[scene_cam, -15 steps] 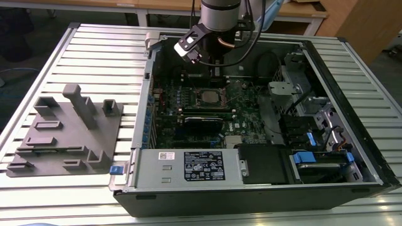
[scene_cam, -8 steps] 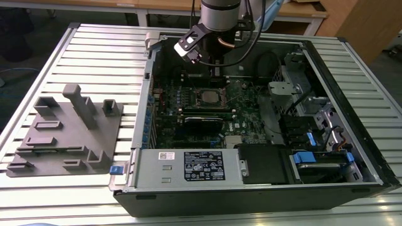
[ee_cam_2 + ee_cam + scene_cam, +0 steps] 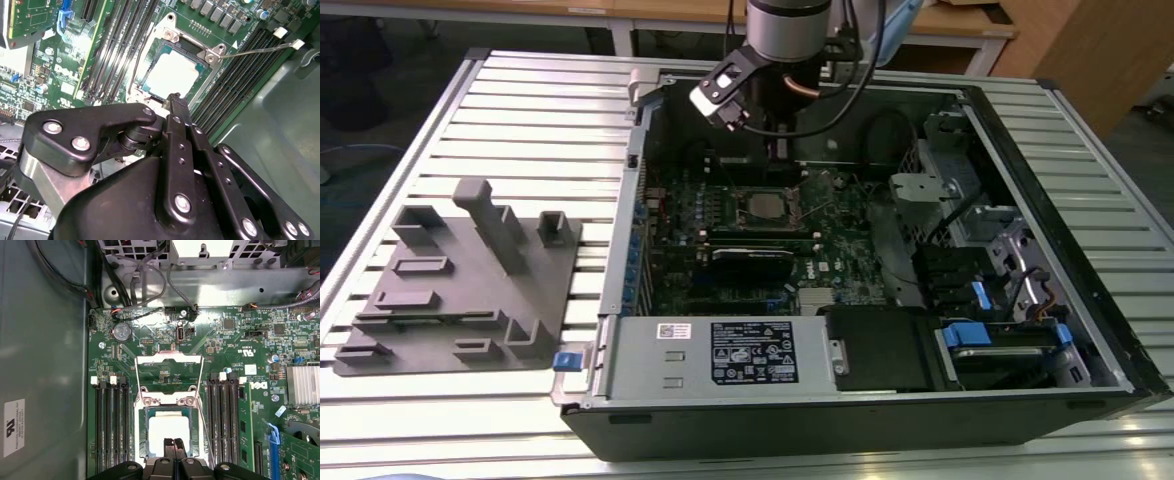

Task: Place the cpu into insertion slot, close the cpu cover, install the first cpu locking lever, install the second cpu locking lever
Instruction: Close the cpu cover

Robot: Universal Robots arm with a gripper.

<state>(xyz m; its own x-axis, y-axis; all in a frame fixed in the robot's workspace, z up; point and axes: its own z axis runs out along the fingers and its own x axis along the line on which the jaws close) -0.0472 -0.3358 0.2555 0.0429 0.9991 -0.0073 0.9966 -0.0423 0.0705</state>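
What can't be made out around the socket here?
- First wrist view: the cpu's near edge, hidden by the gripper.
- Second wrist view: whether the gripper touches the cpu, since the gripper's own body covers the contact spot.
- Exterior view: the slot is too small to tell whether the cpu sits flat in it.

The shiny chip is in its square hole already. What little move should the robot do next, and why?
Probably move the gripper over to the cpu cover. The cpu already sits in the insertion slot. The cover is swung open, with green board showing through its window, and the shut fingertips hover at the chip's edge.
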